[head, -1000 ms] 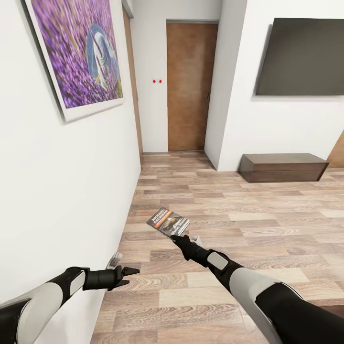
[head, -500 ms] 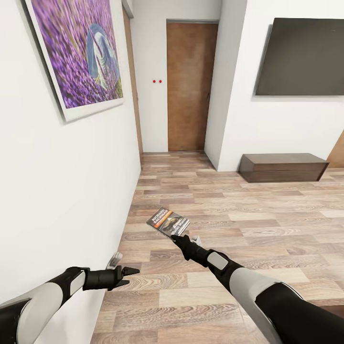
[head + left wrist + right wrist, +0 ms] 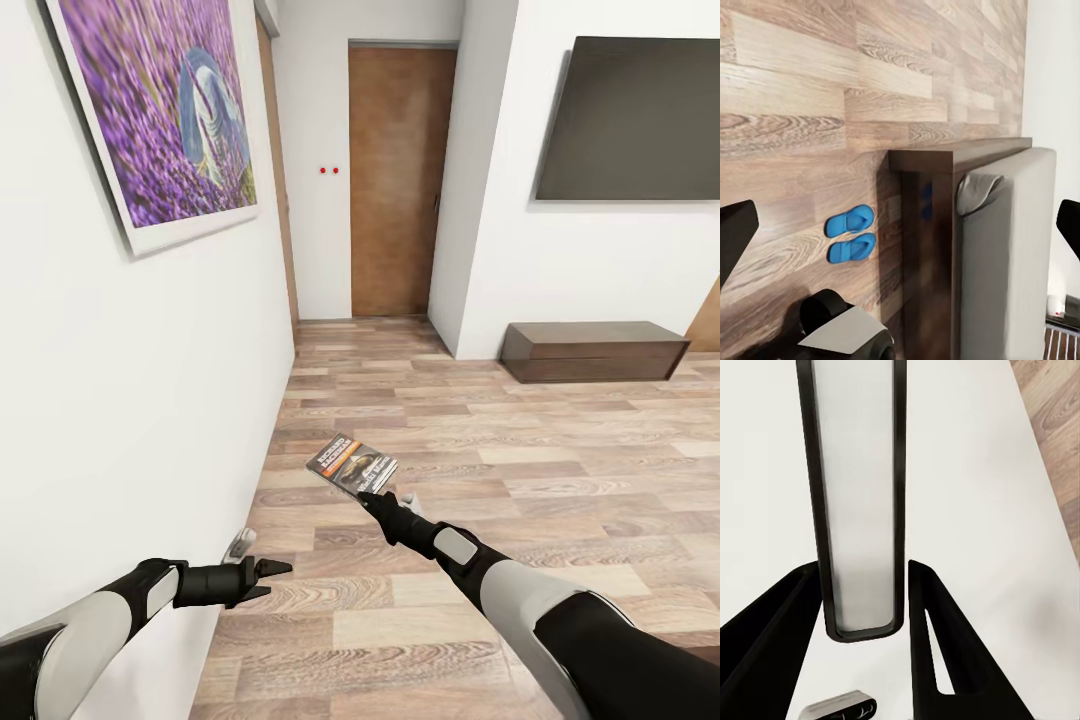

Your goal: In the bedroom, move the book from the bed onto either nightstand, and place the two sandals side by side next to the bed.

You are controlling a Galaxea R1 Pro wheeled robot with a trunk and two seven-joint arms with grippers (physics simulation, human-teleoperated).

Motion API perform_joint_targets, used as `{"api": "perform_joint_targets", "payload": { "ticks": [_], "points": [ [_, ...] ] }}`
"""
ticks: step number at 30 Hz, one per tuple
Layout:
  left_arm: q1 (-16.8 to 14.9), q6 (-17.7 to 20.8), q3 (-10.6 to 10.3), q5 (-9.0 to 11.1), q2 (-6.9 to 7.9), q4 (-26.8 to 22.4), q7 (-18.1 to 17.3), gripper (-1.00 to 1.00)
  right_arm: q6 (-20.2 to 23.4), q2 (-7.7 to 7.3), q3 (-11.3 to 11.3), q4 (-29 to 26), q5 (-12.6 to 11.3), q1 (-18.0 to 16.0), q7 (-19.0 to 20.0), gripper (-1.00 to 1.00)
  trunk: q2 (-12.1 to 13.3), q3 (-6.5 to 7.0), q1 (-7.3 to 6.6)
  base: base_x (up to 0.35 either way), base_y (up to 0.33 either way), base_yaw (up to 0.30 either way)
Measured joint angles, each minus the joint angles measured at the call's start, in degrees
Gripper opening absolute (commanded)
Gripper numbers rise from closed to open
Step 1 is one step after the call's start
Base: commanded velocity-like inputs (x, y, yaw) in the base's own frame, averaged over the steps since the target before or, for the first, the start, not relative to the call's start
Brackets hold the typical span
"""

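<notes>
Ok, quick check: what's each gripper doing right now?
Left gripper: open, holding nothing.
Right gripper: closed on the book.

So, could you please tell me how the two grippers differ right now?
The right gripper is shut on the book, held out over the wooden floor; the left gripper holds nothing, its fingers parted. The right reaches farther forward; the left sits low by the wall. Both are black.

My right gripper (image 3: 372,496) is clamped on the near edge of the book (image 3: 352,463), held cover-up with an orange band, at 12 o'clock from me, while two blue sandals (image 3: 851,234) lie side by side on the floor beside the bed (image 3: 1001,247).
</notes>
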Motion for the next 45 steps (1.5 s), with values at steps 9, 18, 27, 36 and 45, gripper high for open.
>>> {"api": "perform_joint_targets", "payload": {
  "ticks": [9,18,27,36,45],
  "points": [
    [0.0,0.0,0.0,-0.01,0.0,0.0,0.01,1.0,0.0,0.0,0.0,0.0,0.03,0.0,0.0,-1.0,0.0,0.0,0.0,0.147,0.0,0.0],
    [0.0,0.0,0.0,-0.02,0.02,0.0,0.01,1.0,0.0,0.0,0.0,0.0,0.03,0.0,0.0,-1.0,0.0,0.0,0.0,0.152,0.0,0.0],
    [0.0,0.0,0.0,0.0,0.01,0.0,0.02,1.0,0.02,0.0,0.0,0.0,0.06,0.0,0.0,-1.0,0.0,0.0,0.0,0.153,0.0,0.0],
    [0.0,0.0,0.0,-0.04,0.02,0.0,0.02,1.0,0.07,0.0,0.0,0.02,0.06,0.0,0.0,-1.0,0.0,0.0,0.0,0.153,0.0,0.0],
    [0.0,0.0,0.0,-0.06,0.0,0.0,0.07,1.0,0.09,0.0,0.0,0.0,0.06,0.0,0.0,-1.0,0.0,0.0,0.0,0.153,0.0,0.0]
  ]
}}
